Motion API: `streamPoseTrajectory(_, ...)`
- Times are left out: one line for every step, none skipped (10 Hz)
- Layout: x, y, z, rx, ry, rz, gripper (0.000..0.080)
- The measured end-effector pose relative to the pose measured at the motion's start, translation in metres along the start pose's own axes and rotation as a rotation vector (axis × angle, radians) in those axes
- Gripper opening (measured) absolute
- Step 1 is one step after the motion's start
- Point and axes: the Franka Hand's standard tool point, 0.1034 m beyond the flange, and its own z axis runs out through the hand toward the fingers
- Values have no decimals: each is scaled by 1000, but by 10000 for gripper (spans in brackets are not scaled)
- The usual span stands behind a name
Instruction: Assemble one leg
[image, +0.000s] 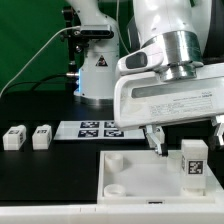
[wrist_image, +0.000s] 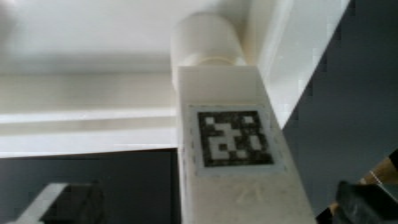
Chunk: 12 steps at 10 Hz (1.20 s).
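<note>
A leg (image: 193, 163), a small white post with a black-and-white tag, stands upright at the corner of the large white panel (image: 130, 170) on the exterior view's right. My gripper (image: 187, 140) is just above it, jaws open, with one finger on each side. In the wrist view the leg (wrist_image: 231, 140) runs down the middle between the two dark fingertips (wrist_image: 377, 195), with a gap on both sides. Its far end meets the panel (wrist_image: 89, 80). It appears to sit in the corner socket.
Two more small white legs (image: 14, 137) (image: 41, 136) lie on the black table at the exterior view's left. The marker board (image: 95, 128) lies behind the panel. The robot's base (image: 98, 70) stands at the back, with a cable on its left.
</note>
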Motion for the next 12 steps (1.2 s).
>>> streamPoseTrajectory(0, 0, 0, 0, 0, 0, 645)
streamPoseTrajectory(0, 0, 0, 0, 0, 0, 648)
streamPoseTrajectory(0, 0, 0, 0, 0, 0, 649)
streamPoseTrajectory(0, 0, 0, 0, 0, 0, 649)
streamPoseTrajectory(0, 0, 0, 0, 0, 0, 649)
streamPoseTrajectory(-2, -1, 1, 4, -29, 8, 649)
streamPoseTrajectory(0, -5, -6, 17, -92, 18, 649)
streamPoseTrajectory(11, -4, -16, 18, -78, 20, 649)
streamPoseTrajectory(10, -5, -17, 24, -117, 26, 649)
streamPoseTrajectory(7, -10, -17, 46, -249, 51, 649)
streamPoseTrajectory(13, -11, -18, 62, -352, 63, 649)
streamPoseTrajectory(13, -9, -14, 70, -426, 66, 649)
